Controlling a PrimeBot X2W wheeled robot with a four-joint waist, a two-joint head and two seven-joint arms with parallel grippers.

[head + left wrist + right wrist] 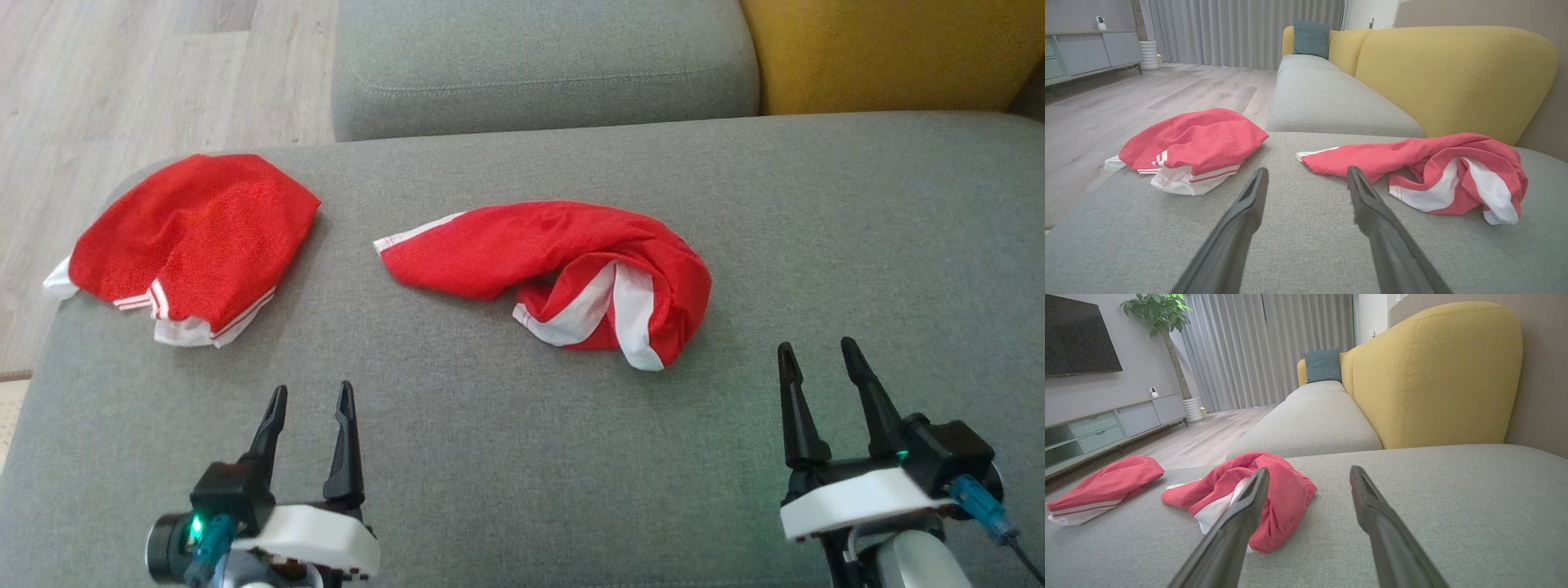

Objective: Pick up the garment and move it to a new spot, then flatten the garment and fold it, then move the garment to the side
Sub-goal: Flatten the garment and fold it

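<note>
Seat: wide grey woven-fabric sofa cushion (522, 457), flat with a coarse weave; bare cloth across its near half and whole right side.
Left edge: rounded, dropping to a pale wood-plank floor (122, 73).
Garment: crumpled red mesh garment with white bands (555, 273), mid-cushion, a long bunched roll thickest at its right end, away from every edge.
Second piece: folded red cloth with white striped hem (192, 245), far left, at the cushion's edge.
Far side: yellow upholstered backrest (890, 49), far right.
Left gripper (313, 389): fingers spread, empty, near left over bare cloth.
Right gripper (817, 345): fingers spread, empty, near right, close to the crumpled garment without touching.
</note>
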